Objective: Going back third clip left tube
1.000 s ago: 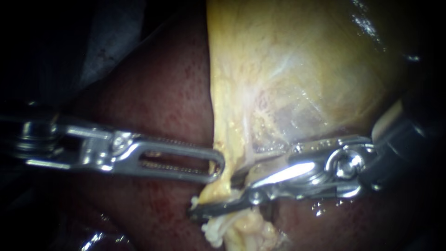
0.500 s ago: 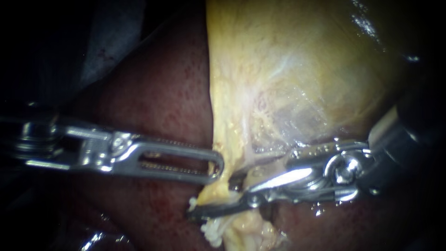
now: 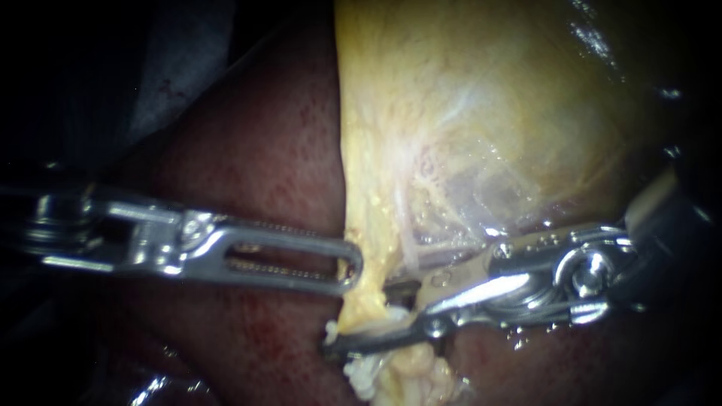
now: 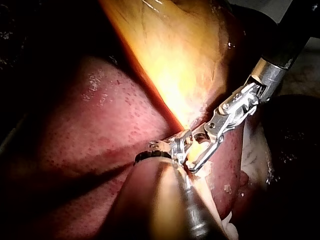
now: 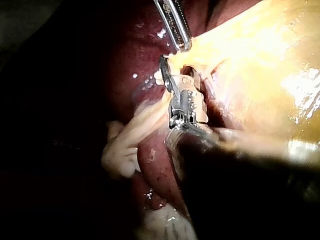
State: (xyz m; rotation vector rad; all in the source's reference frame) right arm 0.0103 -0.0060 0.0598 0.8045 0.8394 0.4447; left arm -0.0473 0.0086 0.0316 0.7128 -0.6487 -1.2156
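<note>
While the dark red liver lies behind, the yellow gallbladder hangs over it. Your left instrument is clenched on its edge. Your right instrument stands with jaws parted, the pale stalk below the gallbladder between them; which tube this is, I cannot tell.

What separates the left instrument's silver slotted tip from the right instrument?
The tapering yellow lower end of the gallbladder, in the endoscope view: left instrument touches it, right instrument has open jaws.
</note>
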